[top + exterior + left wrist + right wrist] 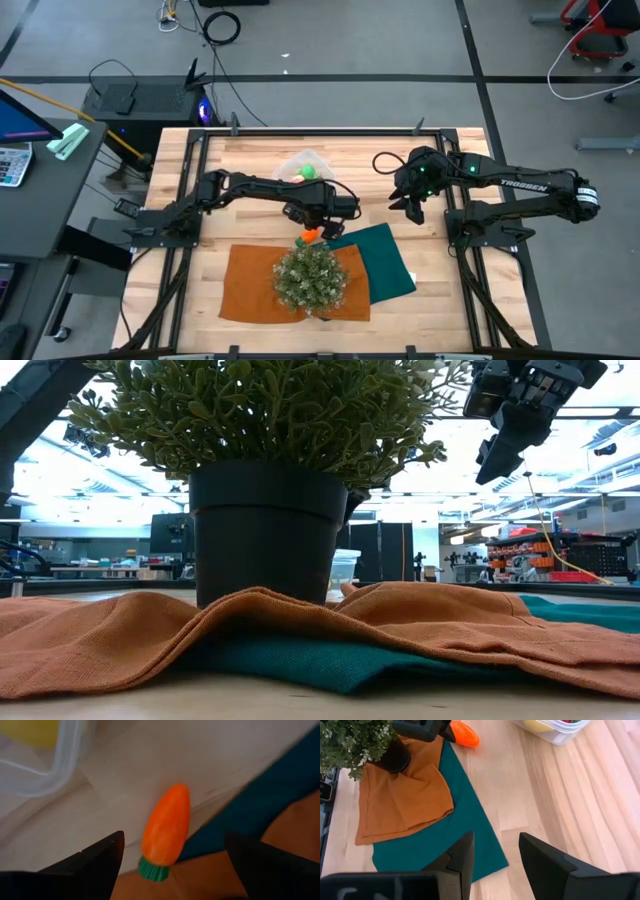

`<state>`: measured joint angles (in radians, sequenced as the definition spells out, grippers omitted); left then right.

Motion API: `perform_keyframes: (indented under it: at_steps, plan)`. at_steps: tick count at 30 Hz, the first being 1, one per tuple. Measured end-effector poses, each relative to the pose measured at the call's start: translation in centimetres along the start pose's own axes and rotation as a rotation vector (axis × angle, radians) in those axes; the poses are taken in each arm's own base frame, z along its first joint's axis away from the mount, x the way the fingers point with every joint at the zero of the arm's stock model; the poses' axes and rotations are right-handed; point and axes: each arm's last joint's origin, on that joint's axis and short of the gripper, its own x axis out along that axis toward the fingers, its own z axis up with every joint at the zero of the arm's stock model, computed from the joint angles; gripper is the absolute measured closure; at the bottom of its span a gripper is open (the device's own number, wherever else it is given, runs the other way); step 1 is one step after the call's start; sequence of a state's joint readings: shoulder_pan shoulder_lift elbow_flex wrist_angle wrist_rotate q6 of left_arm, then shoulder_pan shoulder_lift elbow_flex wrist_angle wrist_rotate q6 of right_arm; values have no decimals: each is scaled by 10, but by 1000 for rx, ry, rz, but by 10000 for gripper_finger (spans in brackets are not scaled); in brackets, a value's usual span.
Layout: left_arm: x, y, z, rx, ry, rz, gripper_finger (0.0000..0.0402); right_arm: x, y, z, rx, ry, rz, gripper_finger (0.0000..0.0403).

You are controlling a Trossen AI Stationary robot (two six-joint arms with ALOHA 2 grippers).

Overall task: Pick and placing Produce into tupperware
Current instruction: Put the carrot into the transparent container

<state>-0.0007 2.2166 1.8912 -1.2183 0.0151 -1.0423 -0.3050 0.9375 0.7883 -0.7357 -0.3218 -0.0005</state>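
Note:
An orange toy carrot [167, 827] with a green stub lies on the wood beside the dark green cloth [385, 258], just beyond the potted plant [310, 278]. My left gripper [174, 840] is open just above it, one finger on either side, touching nothing; it also shows in the high view [316, 226]. The clear tupperware [305, 168] stands at the far middle of the table with yellow and green produce inside. My right gripper [408, 205] is open and empty, raised over the table's right half.
An orange cloth [290, 285] lies under the plant pot [262, 530] and partly over the green cloth, near the table's front edge. Bare wood [560, 810] lies between the cloths and the tupperware.

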Motion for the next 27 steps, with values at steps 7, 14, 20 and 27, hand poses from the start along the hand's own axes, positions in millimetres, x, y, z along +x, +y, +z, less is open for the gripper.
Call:
perform_keyframes:
  at_steps: [7,14,20,27]
  plan:
    - [3,-3,-1,12,-5,-3,22,0,0,0,-4,0,0,279]
    - [12,-6,-1,31,39,-15,3,0,0,0,-4,-1,0,279]
    - [23,-8,-1,37,51,4,1,0,0,0,-4,0,1,279]
    - [33,-10,-4,49,88,20,1,0,0,0,-4,-1,1,279]
